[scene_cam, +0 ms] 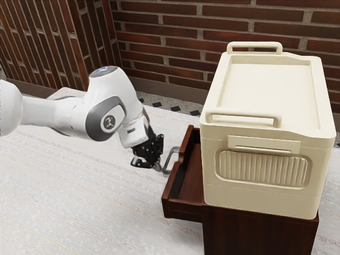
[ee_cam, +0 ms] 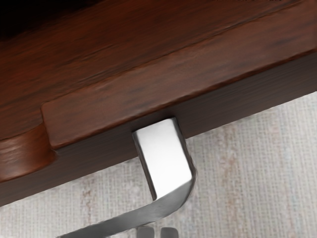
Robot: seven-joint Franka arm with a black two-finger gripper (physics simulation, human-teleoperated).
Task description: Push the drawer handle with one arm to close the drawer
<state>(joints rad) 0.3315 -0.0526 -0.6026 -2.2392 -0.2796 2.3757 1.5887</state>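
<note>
In the exterior view my gripper [scene_cam: 160,168] is shut, its tips low beside the metal handle [scene_cam: 169,158] of the dark wooden drawer [scene_cam: 182,208]. The drawer stands pulled out of its cabinet [scene_cam: 257,231]. From the wrist view, the silver handle [ee_cam: 165,161] juts from the outer face of the drawer's front panel [ee_cam: 183,82]. The fingertips of my gripper [ee_cam: 157,232] stand close together, right by the handle's bar on the side away from the drawer. Whether they touch the bar, I cannot tell.
A large cream box [scene_cam: 260,194] with two top rails sits on the cabinet, rising beside the drawer. The pale table [scene_cam: 79,196] extends under the arm and around the cabinet. Brick walls [scene_cam: 164,37] stand behind.
</note>
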